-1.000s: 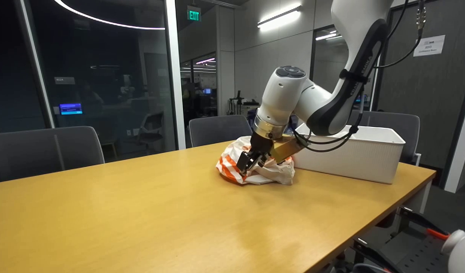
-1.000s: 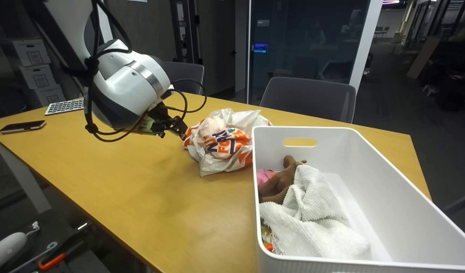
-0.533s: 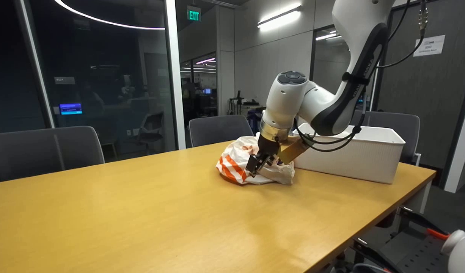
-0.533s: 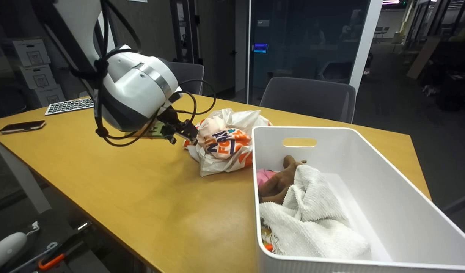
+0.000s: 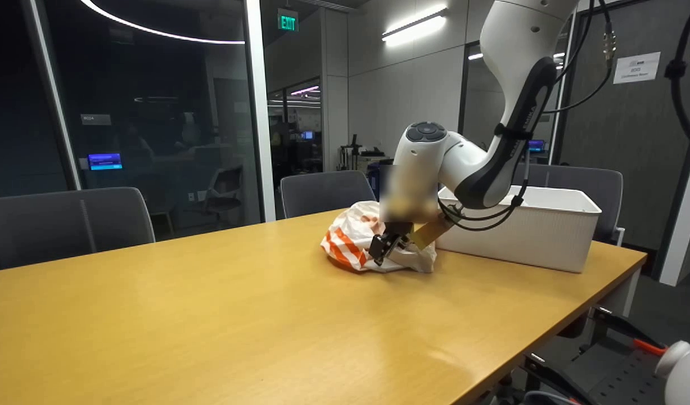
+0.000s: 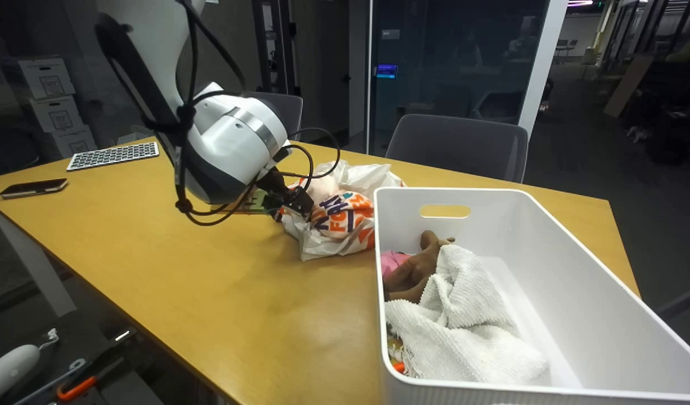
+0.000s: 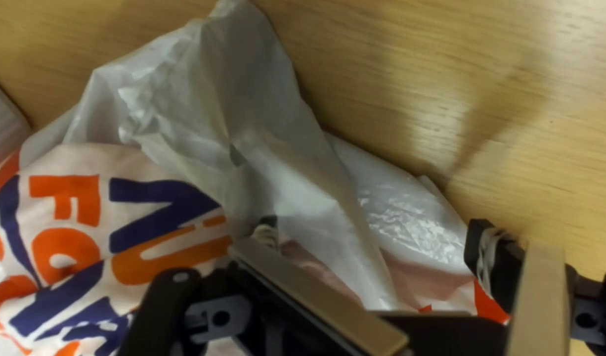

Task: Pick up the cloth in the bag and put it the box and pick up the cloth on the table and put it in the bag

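Note:
The white plastic bag [image 5: 345,239] with orange stripes lies crumpled on the table; it also shows in an exterior view [image 6: 345,247] and the wrist view [image 7: 243,123]. A pale pink, cloth-like lump [image 6: 322,188] shows in its opening, beside a surface with orange and purple letters [image 7: 61,247]. I cannot tell whether that surface is cloth or bag print. My gripper [image 7: 374,237] is open at the bag's near side, its fingers apart with bag folds between them. The white box [image 6: 452,197] stands beside the bag and holds a white cloth [image 6: 469,326]. No cloth shows on the table.
A brown toy with pink on it [image 6: 418,270] lies in the box under the cloth's edge. A keyboard [image 6: 114,156] and a dark phone-like object [image 6: 34,188] lie on the table [image 5: 210,315] away from the box. Chairs [image 6: 457,146] stand around the table.
My gripper has moved down and towards the box, onto the bag's near side. The bag's near side has shifted slightly towards the box. The box and its contents have not moved.

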